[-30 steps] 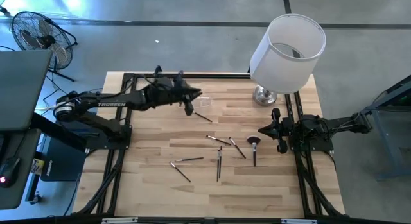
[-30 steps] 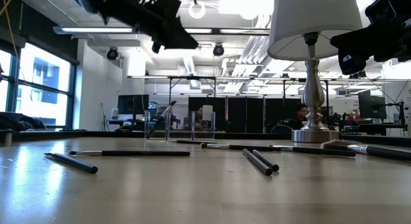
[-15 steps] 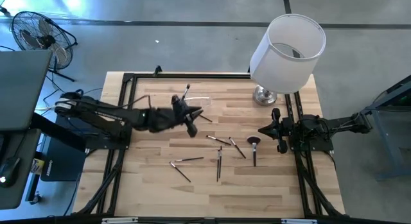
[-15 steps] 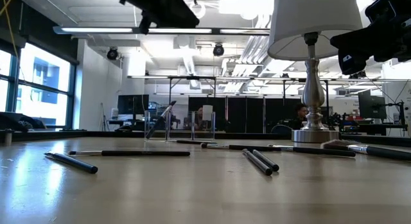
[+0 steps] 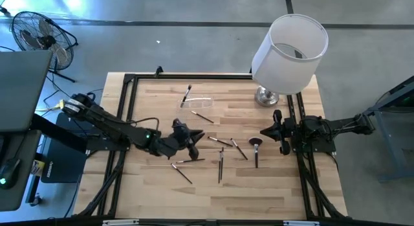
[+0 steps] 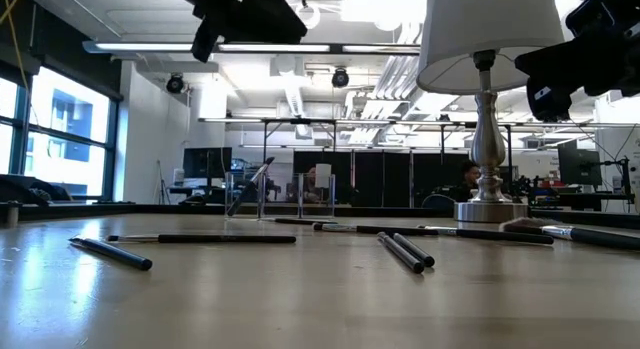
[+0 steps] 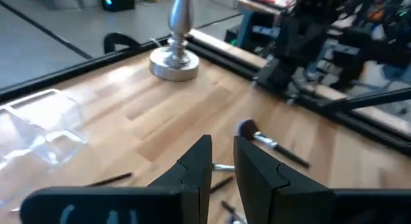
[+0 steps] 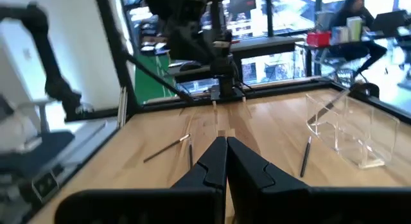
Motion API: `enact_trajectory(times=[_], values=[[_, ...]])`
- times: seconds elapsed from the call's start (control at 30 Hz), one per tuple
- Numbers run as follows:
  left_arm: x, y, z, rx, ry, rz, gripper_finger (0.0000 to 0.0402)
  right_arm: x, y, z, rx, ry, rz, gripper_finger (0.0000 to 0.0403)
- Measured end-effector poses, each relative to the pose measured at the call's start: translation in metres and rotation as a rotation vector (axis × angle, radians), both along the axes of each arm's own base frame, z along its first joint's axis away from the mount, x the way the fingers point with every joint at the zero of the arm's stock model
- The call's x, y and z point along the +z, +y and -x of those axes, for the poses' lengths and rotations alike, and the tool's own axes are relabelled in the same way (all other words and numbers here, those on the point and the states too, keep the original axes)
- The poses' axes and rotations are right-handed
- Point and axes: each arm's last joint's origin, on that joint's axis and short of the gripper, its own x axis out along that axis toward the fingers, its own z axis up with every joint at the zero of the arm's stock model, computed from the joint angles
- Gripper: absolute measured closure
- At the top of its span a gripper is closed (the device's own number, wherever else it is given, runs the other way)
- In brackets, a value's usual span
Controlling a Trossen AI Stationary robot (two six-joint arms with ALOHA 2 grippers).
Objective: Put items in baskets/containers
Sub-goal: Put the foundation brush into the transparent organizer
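The clear plastic holder (image 5: 196,101) stands on its base near the table's far edge, and one brush (image 5: 187,93) leans inside it with its tip sticking out; the low view shows the same holder (image 6: 265,194). Several slim dark brushes lie flat mid-table, among them a pair (image 5: 220,164), one (image 5: 188,161) nearer the left, and the fluffy-headed one (image 5: 256,150). My left gripper (image 5: 194,139) hovers above these brushes, slightly open and empty (image 7: 222,147). My right gripper (image 5: 268,131) waits shut at the table's right side (image 8: 225,146).
A lamp with a big white shade (image 5: 289,52) stands on its silver base (image 5: 264,96) at the far right corner. Black frame rails (image 5: 126,116) run along the table's left, right and far edges. Bare wood (image 5: 259,193) lies toward the near edge.
My left gripper has drawn back from above the holder toward the near edge, and now hangs over the loose brushes mid-table. With the arm gone, the holder and the brush inside it show in the high view. The brushes have stayed in place.
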Motion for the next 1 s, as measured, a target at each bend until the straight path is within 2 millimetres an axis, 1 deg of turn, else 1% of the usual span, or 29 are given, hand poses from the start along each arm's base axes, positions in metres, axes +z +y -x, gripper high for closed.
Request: enact_trajectory(times=[0.1, 0.17, 0.27, 0.33, 0.43, 0.5, 0.57, 0.67, 0.73, 0.83, 0.9, 0.97, 1.0], values=[[-0.005, -0.001, -0.001, -0.051, 0.029, 0.052, 0.0338, 0.0, -0.001, 0.0, -0.026, 0.001, -0.069, 0.0399], [-0.007, 0.003, -0.001, -0.051, 0.058, 0.058, 0.0338, 0.0, -0.001, 0.0, -0.034, 0.001, -0.081, 0.0401], [-0.009, 0.01, -0.002, -0.094, 0.165, 0.097, 0.0338, 0.0, -0.002, 0.0, -0.072, -0.004, -0.115, 0.0402], [-0.004, 0.02, -0.005, -0.146, 0.25, 0.155, 0.0342, 0.0, -0.003, 0.0, -0.11, -0.008, -0.185, 0.0402], [0.002, 0.037, -0.006, -0.222, 0.408, 0.202, 0.0361, 0.0, -0.004, 0.0, -0.137, -0.009, -0.301, 0.0402], [0.005, 0.049, -0.007, -0.261, 0.482, 0.173, 0.0377, -0.001, -0.004, -0.002, -0.15, 0.004, -0.364, 0.0402], [0.007, 0.06, -0.013, -0.312, 0.507, 0.124, 0.0392, -0.004, -0.005, -0.004, -0.174, 0.027, -0.422, 0.0402], [0.009, 0.076, -0.015, -0.386, 0.549, 0.05, 0.0398, -0.002, -0.004, -0.008, -0.206, 0.078, -0.477, 0.0402], [0.011, 0.085, -0.017, -0.413, 0.552, 0.0, 0.0398, 0.006, -0.002, -0.012, -0.222, 0.105, -0.474, 0.0402], [-0.004, 0.096, -0.025, -0.447, 0.62, -0.054, 0.04, 0.021, 0.004, -0.022, -0.254, 0.189, -0.402, 0.0403], [-0.013, 0.1, -0.025, -0.467, 0.681, -0.077, 0.04, 0.032, 0.009, -0.033, -0.281, 0.254, -0.348, 0.0403], [-0.016, 0.101, -0.035, -0.505, 0.654, -0.133, 0.0401, 0.038, 0.015, -0.044, -0.298, 0.356, -0.292, 0.0403], [-0.02, 0.101, -0.038, -0.528, 0.67, -0.159, 0.0401, 0.04, 0.018, -0.051, -0.303, 0.411, -0.27, 0.0403]])
